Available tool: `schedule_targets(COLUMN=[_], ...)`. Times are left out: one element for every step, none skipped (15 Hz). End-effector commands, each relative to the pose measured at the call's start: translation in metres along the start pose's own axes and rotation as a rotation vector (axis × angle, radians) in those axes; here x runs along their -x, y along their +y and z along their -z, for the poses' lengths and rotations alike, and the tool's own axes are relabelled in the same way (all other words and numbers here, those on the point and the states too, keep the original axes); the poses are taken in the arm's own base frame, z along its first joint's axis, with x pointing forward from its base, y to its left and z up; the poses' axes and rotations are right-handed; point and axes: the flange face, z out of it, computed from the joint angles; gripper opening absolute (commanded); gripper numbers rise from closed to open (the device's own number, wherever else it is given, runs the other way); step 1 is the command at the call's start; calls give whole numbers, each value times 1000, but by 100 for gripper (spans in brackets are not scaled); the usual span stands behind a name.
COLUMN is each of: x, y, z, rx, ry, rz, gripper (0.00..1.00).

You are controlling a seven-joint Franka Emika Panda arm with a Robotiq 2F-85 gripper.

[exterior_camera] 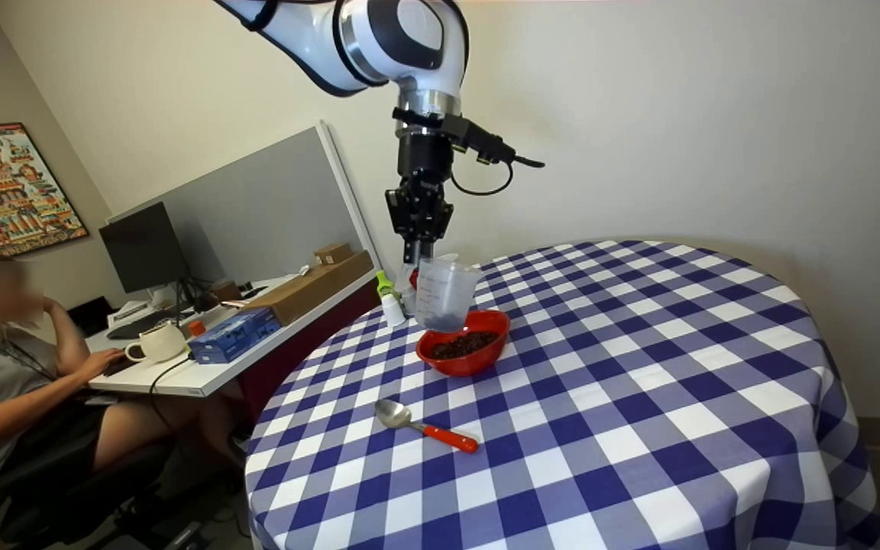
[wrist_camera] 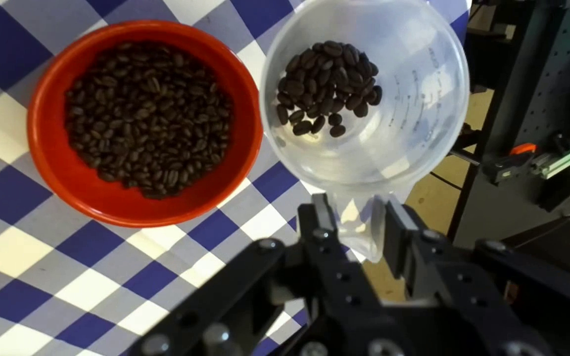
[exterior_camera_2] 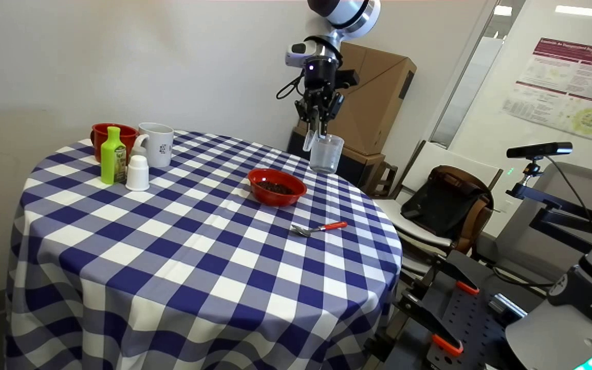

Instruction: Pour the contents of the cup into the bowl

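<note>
A black two-fingered gripper (exterior_camera_2: 317,131) holds a clear plastic cup (exterior_camera_2: 327,155) right of a round red bowl (exterior_camera_2: 277,201) — orange-handled metal spoon (exterior_camera_2: 321,227) nearer, white cylindrical mug (exterior_camera_2: 160,147) far left.

On the table (exterior_camera_2: 198,246), over a checked cloth (exterior_camera: 585,428): bowl (exterior_camera_2: 274,200), spoon (exterior_camera: 435,432), green bottle (exterior_camera_2: 113,160), white container (exterior_camera_2: 137,173), red mug (exterior_camera_2: 129,139) and white mug (exterior_camera_2: 160,147)

The red bowl (wrist_camera: 87,185) holds dark brown beans (wrist_camera: 151,118). Beside the bowl, the cup (wrist_camera: 389,148) is translucent pale grey. Beneath the bowl, the counter (exterior_camera_2: 198,257) is checked in blues and white. Near the bowl, the silver spoon (exterior_camera: 431,431) is orange-handled.
</note>
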Motion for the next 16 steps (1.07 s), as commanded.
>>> schedule_targets(x=[-28, -38, -47, -57, -65, -72, -78, -81, -82, -81, -79, -76, -72, -70, -68, -65], y=[-12, -12, -13, -13, -13, -12, -11, -10, -7, -4, 0, 5, 13, 19, 26, 32], z=[-3, -3, -2, 0, 1, 2, 3, 4, 6, 9, 12, 15, 18, 20, 21, 23], rx=[10, 9, -3, -30, -55, -80, -102, -125, -145, -159, -170, -172, -173, -173, -171, -161], ry=[13, 19, 32, 59, 87, 121, 149, 173, 201, 227, 252, 275, 294, 311, 325, 336], rz=[90, 107, 125, 148, 167, 188, 199, 206, 207, 200, 190, 177, 157, 143, 115, 88], gripper=[8, 8, 8, 8, 8, 8, 8, 8, 8, 8, 8, 8, 8, 8, 8, 8])
